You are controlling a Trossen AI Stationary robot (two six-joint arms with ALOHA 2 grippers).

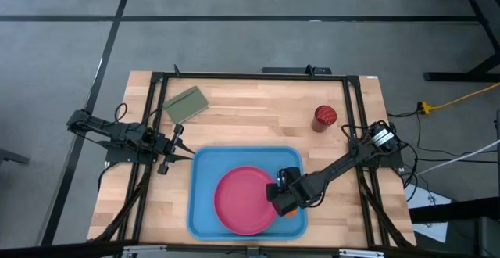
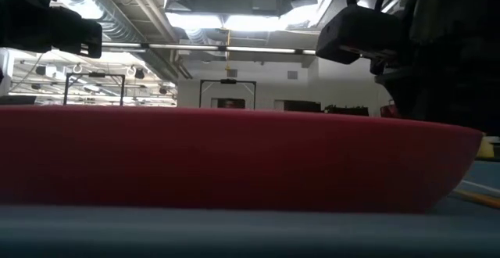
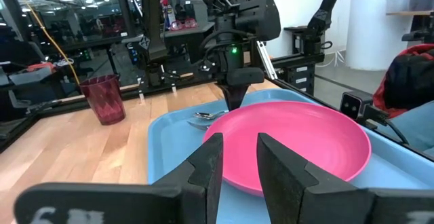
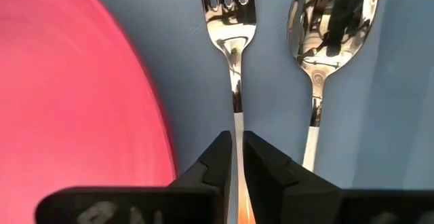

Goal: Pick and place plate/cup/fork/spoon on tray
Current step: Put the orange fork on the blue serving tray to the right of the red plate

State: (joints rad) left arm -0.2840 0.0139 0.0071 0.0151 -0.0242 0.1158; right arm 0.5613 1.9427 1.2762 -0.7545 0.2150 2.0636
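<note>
A light wooden surface (image 1: 258, 109) sits inside a black frame on grey floor, and the low view looks past it to a hall with ceiling lights. At the left edge the left tool (image 1: 184, 151) waits just off the tray's left rim, its fingers (image 3: 203, 173) a little apart and holding nothing. Behind it an olive-green pad (image 1: 184, 105) lies alone near the far left corner. The light-blue tray (image 1: 205, 211) takes the near middle, with the pink-red plate (image 1: 242, 199) lying flat in it and filling most of its width. Just right of the plate, the right tool (image 1: 281, 198) is low over the tray, fingers (image 4: 210, 166) closed on the handle of the fork (image 4: 230, 34). The spoon (image 4: 325, 34) lies parallel, just beside the fork on the side away from the plate. Bare wood stays free along the far edge, where the dark red cup (image 1: 325, 116) stands upright, well apart from the tray
</note>
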